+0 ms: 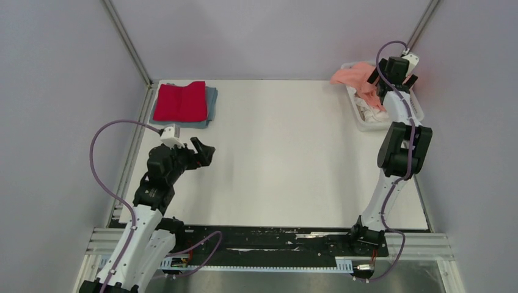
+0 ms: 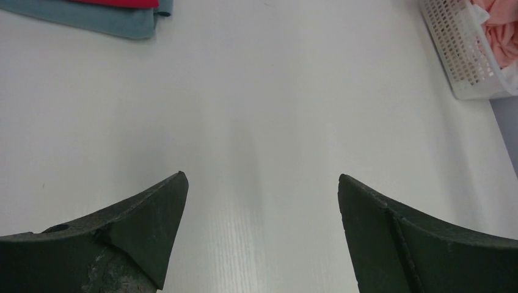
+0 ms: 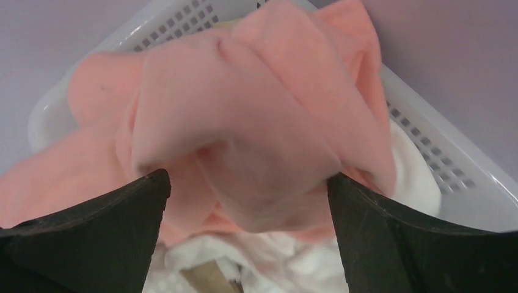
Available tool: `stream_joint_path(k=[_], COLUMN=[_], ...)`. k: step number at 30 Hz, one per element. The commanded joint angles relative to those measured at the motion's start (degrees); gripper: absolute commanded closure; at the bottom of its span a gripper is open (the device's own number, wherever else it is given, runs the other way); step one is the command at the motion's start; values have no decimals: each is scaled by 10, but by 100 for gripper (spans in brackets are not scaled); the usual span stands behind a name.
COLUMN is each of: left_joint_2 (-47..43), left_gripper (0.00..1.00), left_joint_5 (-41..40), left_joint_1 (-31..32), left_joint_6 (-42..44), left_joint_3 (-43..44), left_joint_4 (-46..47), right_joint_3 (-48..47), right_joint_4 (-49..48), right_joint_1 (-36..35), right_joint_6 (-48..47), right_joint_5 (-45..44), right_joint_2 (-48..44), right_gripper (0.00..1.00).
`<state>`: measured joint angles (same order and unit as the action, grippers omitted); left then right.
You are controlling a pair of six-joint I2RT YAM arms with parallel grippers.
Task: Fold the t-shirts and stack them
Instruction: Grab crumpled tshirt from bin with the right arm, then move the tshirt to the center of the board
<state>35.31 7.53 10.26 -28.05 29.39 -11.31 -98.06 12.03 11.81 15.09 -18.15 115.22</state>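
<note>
A folded red t-shirt (image 1: 181, 101) lies on a folded grey-blue t-shirt (image 1: 211, 104) at the table's far left; the grey-blue one also shows in the left wrist view (image 2: 104, 18). A crumpled salmon-pink t-shirt (image 1: 354, 76) hangs over the rim of the white mesh basket (image 1: 365, 122) at the far right, on top of white t-shirts (image 1: 372, 112). My right gripper (image 3: 249, 183) is open right above the pink t-shirt (image 3: 244, 122), its jaws on either side of a fold. My left gripper (image 2: 261, 183) is open and empty over bare table.
The basket (image 3: 440, 165) stands at the table's far right corner, close to the wall. A metal frame runs along the table's left edge (image 1: 131, 152). The stack lies just beyond my left gripper (image 1: 204, 151).
</note>
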Motion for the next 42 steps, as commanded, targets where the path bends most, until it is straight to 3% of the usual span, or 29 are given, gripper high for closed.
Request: stream_joint_path(k=[1, 2, 3, 5, 6, 8, 11, 14, 20, 27, 32, 34, 38, 42], left_joint_2=[18, 24, 26, 28, 26, 22, 13, 1, -20, -33, -41, -44, -49, -30], left_gripper=[0, 0, 0, 0, 0, 0, 0, 0, 0, 0, 0, 0, 0, 0], left_joint_5=[9, 9, 8, 9, 7, 6, 8, 29, 48, 36, 8, -30, -87, -92], left_joint_1=[-1, 0, 0, 0, 0, 0, 0, 1, 1, 0, 0, 0, 0, 0], left_joint_6=[6, 6, 6, 7, 6, 6, 4, 1, -17, -46, -64, -76, -113, -139], left_joint_3=[18, 19, 21, 24, 24, 24, 19, 12, -1, -5, 2, 13, 20, 15], left_joint_4=[29, 28, 26, 25, 23, 21, 22, 33, 36, 20, -15, -49, -97, -115], right_joint_3=[-161, -192, -215, -244, -250, -256, -259, -216, -151, -196, -184, -129, 87, 356], right_joint_4=[5, 6, 7, 6, 6, 5, 4, -13, -32, -33, -38, -39, -41, -84], right_joint_1=[7, 8, 8, 7, 7, 7, 5, -10, -146, -299, -331, -331, -309, -287], right_joint_6=[-36, -43, -48, -45, -41, -38, -35, -26, -59, -41, -12, -14, 18, 89], right_joint_5=[57, 76, 96, 120, 121, 127, 164, 255, 324, 418, 432, 398, 363, 314], right_joint_2=[111, 134, 150, 160, 153, 127, 61, -31, -183, -213, -215, -245, -341, -423], right_gripper=[3, 9, 22, 70, 85, 98, 100, 100, 100, 100, 100, 100, 100, 87])
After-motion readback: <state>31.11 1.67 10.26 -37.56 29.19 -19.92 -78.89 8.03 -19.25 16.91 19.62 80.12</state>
